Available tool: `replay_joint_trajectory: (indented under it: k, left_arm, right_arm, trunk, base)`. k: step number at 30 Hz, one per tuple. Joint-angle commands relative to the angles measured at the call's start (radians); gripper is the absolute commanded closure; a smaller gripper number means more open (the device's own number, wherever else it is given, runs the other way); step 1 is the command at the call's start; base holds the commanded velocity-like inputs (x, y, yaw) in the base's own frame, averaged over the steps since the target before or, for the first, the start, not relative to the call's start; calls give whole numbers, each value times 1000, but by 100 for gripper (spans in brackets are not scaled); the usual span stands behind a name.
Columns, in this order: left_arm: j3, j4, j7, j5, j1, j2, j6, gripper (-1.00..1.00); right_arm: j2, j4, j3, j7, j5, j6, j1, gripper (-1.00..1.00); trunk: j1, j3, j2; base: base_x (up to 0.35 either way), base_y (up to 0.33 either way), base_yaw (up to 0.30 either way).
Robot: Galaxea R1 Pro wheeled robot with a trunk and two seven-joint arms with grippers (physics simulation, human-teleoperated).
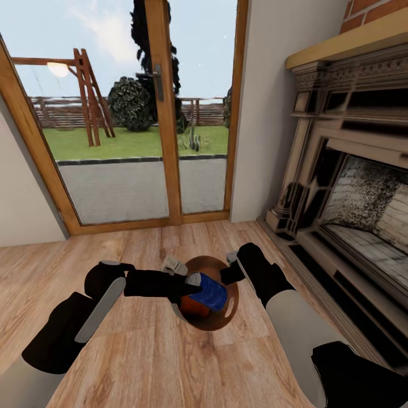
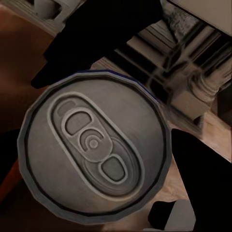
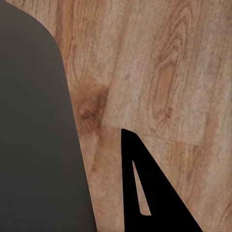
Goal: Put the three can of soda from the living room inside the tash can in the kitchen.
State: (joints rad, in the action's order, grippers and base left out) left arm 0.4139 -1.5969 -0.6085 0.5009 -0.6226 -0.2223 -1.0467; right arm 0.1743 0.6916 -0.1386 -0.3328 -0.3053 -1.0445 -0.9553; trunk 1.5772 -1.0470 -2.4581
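Note:
My left gripper (image 1: 190, 283) is shut on the dark blue soda can (image 1: 212, 293), holding it on its side over a round brown trash can (image 1: 228, 317). The can's silver top (image 2: 94, 150) with its pull tab sits close up in the left wrist view, with a dark finger (image 2: 205, 169) beside it. An orange can (image 1: 191, 306) lies just under the blue one in the brown trash can, and a sliver of orange (image 2: 8, 180) peeks past the can's rim. The right gripper (image 1: 230, 266) hangs at the far edge of the brown trash can. One black finger (image 3: 145, 193) shows over the wood floor.
I am in the living room. Wood-framed glass doors (image 1: 164, 113) stand ahead, with a garden behind them. An ornate fireplace (image 1: 351, 187) under red brick runs along the right, its hearth step close to my right arm. Wood floor (image 1: 141, 362) spreads to the left and front.

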Motion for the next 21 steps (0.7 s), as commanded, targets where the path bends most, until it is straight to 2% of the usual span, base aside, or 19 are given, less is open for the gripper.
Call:
replay_joint_trajectory:
  k: [1, 5, 9, 10, 11, 12, 15, 19, 21]
  left_arm:
    - [0, 0, 0, -10, 0, 1, 0, 100]
    - [0, 0, 4, -39, 0, 3, 0, 100]
    - [4, 1, 7, -126, 2, 9, 0, 100]
    - [4, 1, 7, -137, 2, 9, 0, 100]
    - [5, 1, 8, -173, 2, 11, 0, 100]
    - [5, 2, 9, -187, 2, 11, 0, 100]
    - [3, 3, 10, -262, 2, 14, 0, 100]
    - [3, 8, 12, -295, 2, 20, 0, 100]
    - [3, 9, 14, -298, 1, 23, 0, 100]
  right_arm:
    - [0, 1, 1, 0, 22, -3, 0, 100]
    - [0, 1, 1, 0, 22, -3, 0, 100]
    - [0, 1, 1, 0, 22, -3, 0, 100]
    - [0, 1, 1, 0, 22, -3, 0, 100]
    - [0, 1, 1, 1, 21, -3, 0, 100]
    - [0, 1, 1, 1, 21, -3, 0, 100]
    - [0, 3, 0, 0, 22, -3, 0, 100]
    - [0, 4, 0, 1, 22, -3, 0, 100]
    - [0, 5, -1, 1, 22, -3, 0, 100]
  trunk:
    - [0, 0, 0]
    - [0, 0, 0]
    - [0, 0, 0]
    - [0, 0, 0]
    - [0, 0, 0]
    - [0, 0, 0]
    - [0, 0, 0]
    - [0, 0, 0]
    - [0, 0, 0]
  base:
    - [0, 0, 0]
    - [0, 0, 0]
    - [0, 0, 0]
    - [0, 0, 0]
    - [0, 0, 0]
    - [0, 0, 0]
    - [0, 0, 0]
    - [0, 0, 0]
    - [0, 0, 0]
